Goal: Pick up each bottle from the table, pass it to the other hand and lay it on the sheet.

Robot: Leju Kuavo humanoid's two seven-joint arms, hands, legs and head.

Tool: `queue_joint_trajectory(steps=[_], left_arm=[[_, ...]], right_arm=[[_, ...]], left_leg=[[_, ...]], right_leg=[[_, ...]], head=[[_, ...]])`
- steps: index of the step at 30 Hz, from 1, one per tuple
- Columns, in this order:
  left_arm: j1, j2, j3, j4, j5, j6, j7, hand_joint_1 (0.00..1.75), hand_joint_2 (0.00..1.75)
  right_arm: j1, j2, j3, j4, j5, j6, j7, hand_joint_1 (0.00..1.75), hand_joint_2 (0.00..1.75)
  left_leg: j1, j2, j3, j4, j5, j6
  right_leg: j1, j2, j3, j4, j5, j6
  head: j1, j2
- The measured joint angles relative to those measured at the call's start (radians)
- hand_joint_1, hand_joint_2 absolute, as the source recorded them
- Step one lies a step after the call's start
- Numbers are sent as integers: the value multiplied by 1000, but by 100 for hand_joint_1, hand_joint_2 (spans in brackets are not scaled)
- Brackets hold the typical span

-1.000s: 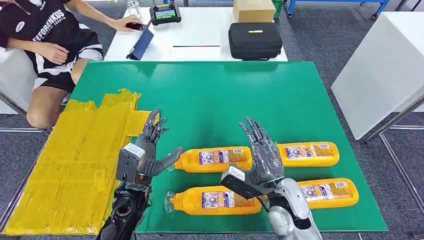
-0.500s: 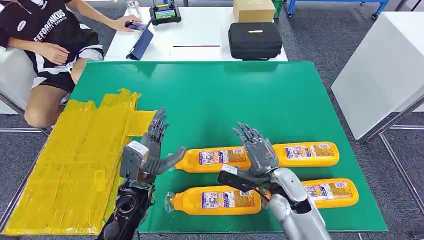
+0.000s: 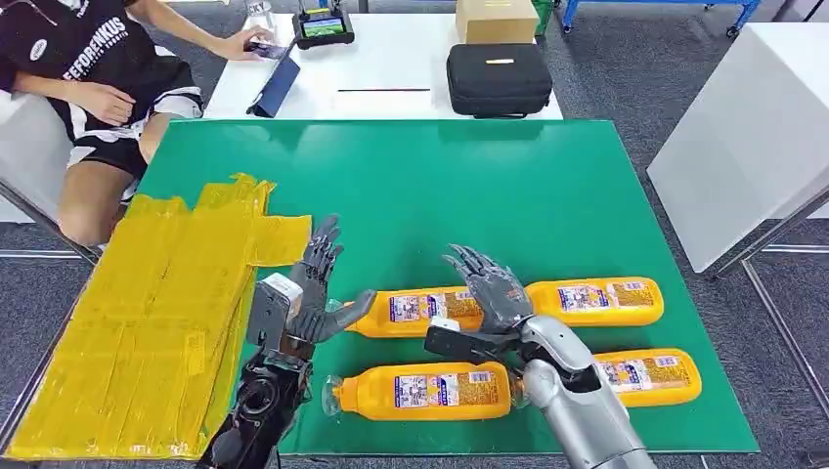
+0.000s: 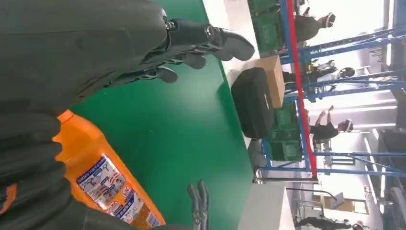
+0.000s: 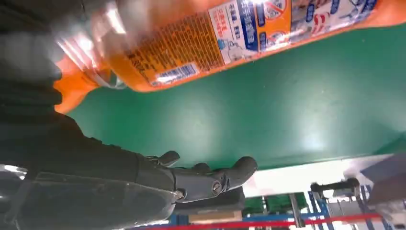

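The right hand point(image 3: 486, 298) covers the right end of the far-left bottle point(image 3: 415, 311) and the left end of the far-right bottle point(image 3: 596, 301), so whether those two touch cannot be told. The right forearm hides the left end of the near-right bottle point(image 3: 647, 375). In the right wrist view the bottle point(image 5: 230, 38) close to the lens is blurred and cut off by the picture's edge. The person point(image 3: 88, 68) at far left is cut off at the frame's edge.

Head camera looks down; wrist cameras (close, turned) share the green table point(image 3: 469, 186)
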Motion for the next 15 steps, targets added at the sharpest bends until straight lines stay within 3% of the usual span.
queue_joint_trajectory(steps=[15], left_arm=[[-7, -8, -9, 42, 9, -9, -1, 0, 175]], right_arm=[[-90, 44, 18, 217, -21, 46, -29, 0, 175]], left_leg=[[0, 0, 0, 0, 0, 0]], right_leg=[[0, 0, 0, 0, 0, 0]], head=[[0, 0]])
